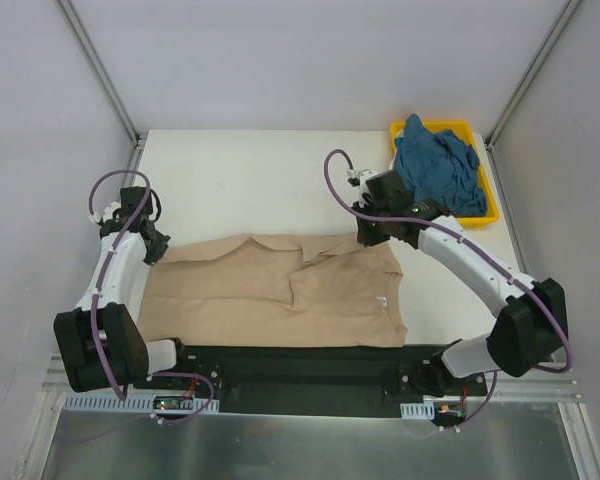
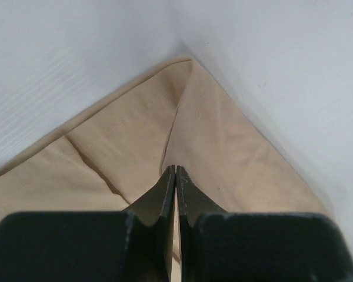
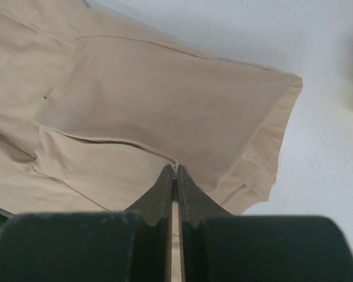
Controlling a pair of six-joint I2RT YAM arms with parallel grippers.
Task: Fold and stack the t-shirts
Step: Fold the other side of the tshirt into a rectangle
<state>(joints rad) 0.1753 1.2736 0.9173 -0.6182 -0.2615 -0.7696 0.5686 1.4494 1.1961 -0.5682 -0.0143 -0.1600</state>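
Your tan t-shirt [image 1: 280, 295] lies spread across the near half of the white counter [image 1: 250, 180], mostly flat, with its upper right part folded in and creased and its small white neck label [image 1: 382, 301] near its right edge. The counter is matt, pale and finely textured; past the shirt's far hem it runs bare to plain grey-white wall panels [image 1: 300, 60], which meet slanted metal posts [image 1: 100, 70] at the back corners. Along the shirt's near hem sits the black plate [image 1: 300, 365] carrying both arm bases. Your left pincer [image 1: 152, 245] is closed on the shirt's far left corner, the cloth creasing up to its tips in the wrist view [image 2: 175, 170]. Your right pincer [image 1: 368, 232] is closed on a folded edge at the shirt's far right sleeve [image 3: 175, 169]. Beyond that sleeve, to the right and farther back, the teal t-shirt [image 1: 438, 170] lies crumpled in the yellow tray [image 1: 400, 127], at the counter's back right corner.
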